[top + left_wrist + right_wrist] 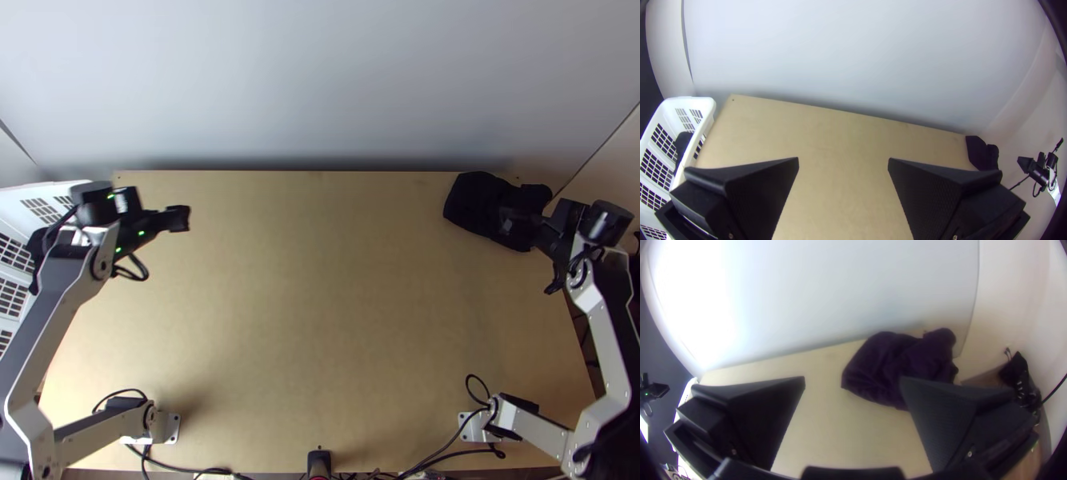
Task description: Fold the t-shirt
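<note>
Since it lies bunched at the far right corner of the desk point(320, 304), the t-shirt point(480, 204) — one item, dark purple — should handle as light, soft and limp, hardly fragile, apt to sag from a single pinch; best hold, a loose outer fold on the side facing the desk's middle. Right tool point(853, 381): fingers spread wide, gripping nothing, held by the desk's far right corner, one finger overlapping the cloth in its wrist view. Left tool point(843, 164): likewise spread and unladen, over the desk's far left part — well apart from the cloth.
</note>
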Controlling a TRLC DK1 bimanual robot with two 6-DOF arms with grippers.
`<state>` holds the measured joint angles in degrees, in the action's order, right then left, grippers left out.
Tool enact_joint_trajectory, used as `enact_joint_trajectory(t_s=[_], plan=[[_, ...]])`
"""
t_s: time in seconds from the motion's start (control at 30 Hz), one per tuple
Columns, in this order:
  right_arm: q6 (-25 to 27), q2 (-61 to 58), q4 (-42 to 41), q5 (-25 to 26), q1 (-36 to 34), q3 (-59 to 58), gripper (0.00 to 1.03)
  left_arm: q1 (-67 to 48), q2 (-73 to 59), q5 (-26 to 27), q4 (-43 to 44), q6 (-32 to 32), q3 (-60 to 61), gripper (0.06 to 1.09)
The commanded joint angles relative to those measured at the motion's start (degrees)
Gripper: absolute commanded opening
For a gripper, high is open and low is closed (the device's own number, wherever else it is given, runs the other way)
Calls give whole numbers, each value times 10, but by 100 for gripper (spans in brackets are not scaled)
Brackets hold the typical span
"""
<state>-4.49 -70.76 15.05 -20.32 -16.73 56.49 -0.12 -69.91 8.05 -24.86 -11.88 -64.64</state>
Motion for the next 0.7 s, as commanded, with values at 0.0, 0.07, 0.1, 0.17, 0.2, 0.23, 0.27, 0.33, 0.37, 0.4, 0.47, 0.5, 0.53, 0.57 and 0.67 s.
enact_joint_trajectory(t_s=[0.0,0.07,0.1,0.17,0.2,0.23,0.27,0.33,0.37,0.4,0.47,0.5,0.53,0.57,0.67], plan=[[-32,76,-66,5,76,-33,99,59,83,-15,75,17,69,103],[-33,87,-90,26,111,-40,99,71,98,-17,97,14,90,103],[-33,93,-100,35,127,-45,99,72,109,-22,117,13,107,103],[-33,110,-137,56,150,-65,99,71,137,-24,170,12,153,103],[-36,121,-157,60,158,-77,99,70,152,-25,197,13,180,103],[-42,131,-178,63,163,-91,99,69,164,-26,224,17,204,103],[-43,142,-189,64,166,-107,99,66,173,-26,250,21,227,103],[-44,162,-213,71,172,-137,99,71,180,-29,282,23,255,103],[-43,174,-221,76,178,-152,99,75,183,-29,289,23,263,103],[-42,186,-229,78,180,-165,99,79,188,-29,296,23,271,103],[-39,222,-252,78,180,-195,99,81,201,-29,314,24,292,103],[-36,244,-270,78,181,-213,99,80,210,-29,326,26,306,103],[-36,262,-285,78,182,-229,99,78,220,-29,339,30,321,103],[-32,274,-293,78,182,-241,99,73,231,-28,347,35,334,103],[-21,309,-306,79,183,-279,99,63,255,-24,380,56,376,103]])
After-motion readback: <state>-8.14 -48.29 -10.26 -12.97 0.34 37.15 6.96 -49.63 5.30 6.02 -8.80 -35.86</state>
